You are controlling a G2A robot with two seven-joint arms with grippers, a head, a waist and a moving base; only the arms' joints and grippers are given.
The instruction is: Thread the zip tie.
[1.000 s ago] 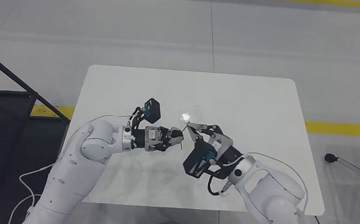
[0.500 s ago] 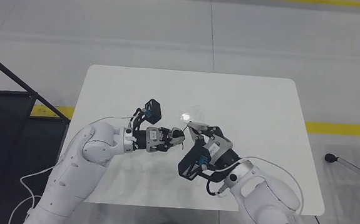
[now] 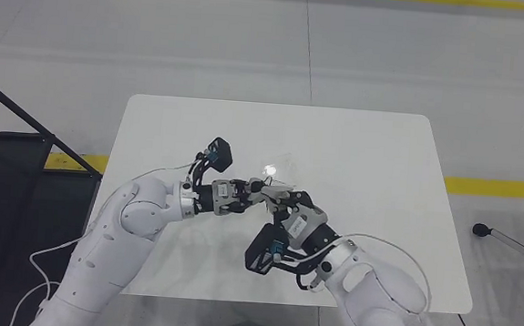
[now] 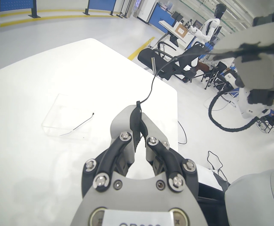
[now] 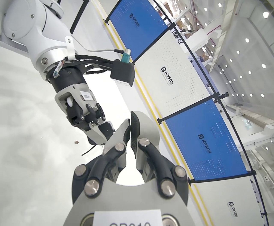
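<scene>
A thin black zip tie [image 4: 152, 85] hangs in the air between my two grippers above the white table [image 3: 363, 152]. My left gripper [image 4: 138, 110] is shut on its head end, and the strap curves up and away from it. The far end of the strap reaches my right gripper [image 4: 216, 52], which is shut on it. In the top view the left gripper [image 3: 252, 191] and the right gripper [image 3: 277, 197] nearly touch, tip to tip, over the table's middle. The right wrist view has the right gripper [image 5: 130, 123] with pads pressed together, the left gripper [image 5: 99, 138] just beyond it.
A shallow clear tray [image 4: 56, 111] lies on the table beyond the grippers, with a second black zip tie [image 4: 79, 125] lying in it. The table edge [image 4: 176, 119] runs close by on the far side; chairs and cables stand on the floor past it.
My right gripper has swung in toward the left gripper, closing the gap between them. The left gripper has tilted slightly upward and kept hold of the tie.
</scene>
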